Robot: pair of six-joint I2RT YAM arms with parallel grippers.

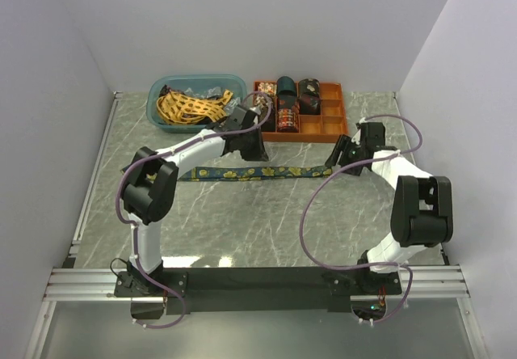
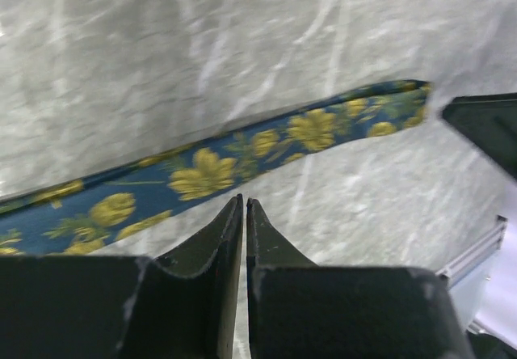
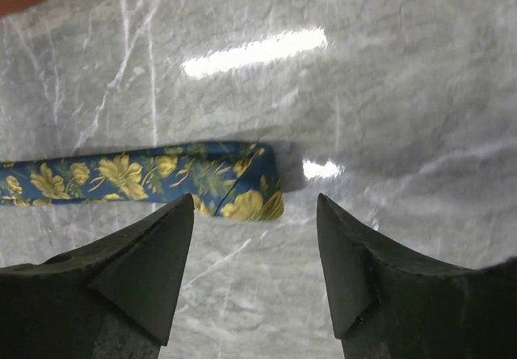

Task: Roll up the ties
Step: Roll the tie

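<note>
A blue tie with yellow flowers [image 1: 254, 172] lies flat and stretched across the middle of the table. My left gripper [image 1: 254, 149] hovers over its middle part, just on its far side. In the left wrist view it [image 2: 244, 202] is shut and empty, with the tie [image 2: 202, 173] just past the fingertips. My right gripper [image 1: 339, 155] is at the tie's right end. In the right wrist view it [image 3: 254, 204] is open and empty, and the tie's folded end [image 3: 242, 185] lies just beyond the gap between the fingers.
A blue bin [image 1: 158, 113] at the back left holds a yellow lattice tie [image 1: 190, 105] and dark fabric. An orange compartment tray [image 1: 333, 124] at the back middle holds several rolled ties [image 1: 287, 100]. White walls close in the table.
</note>
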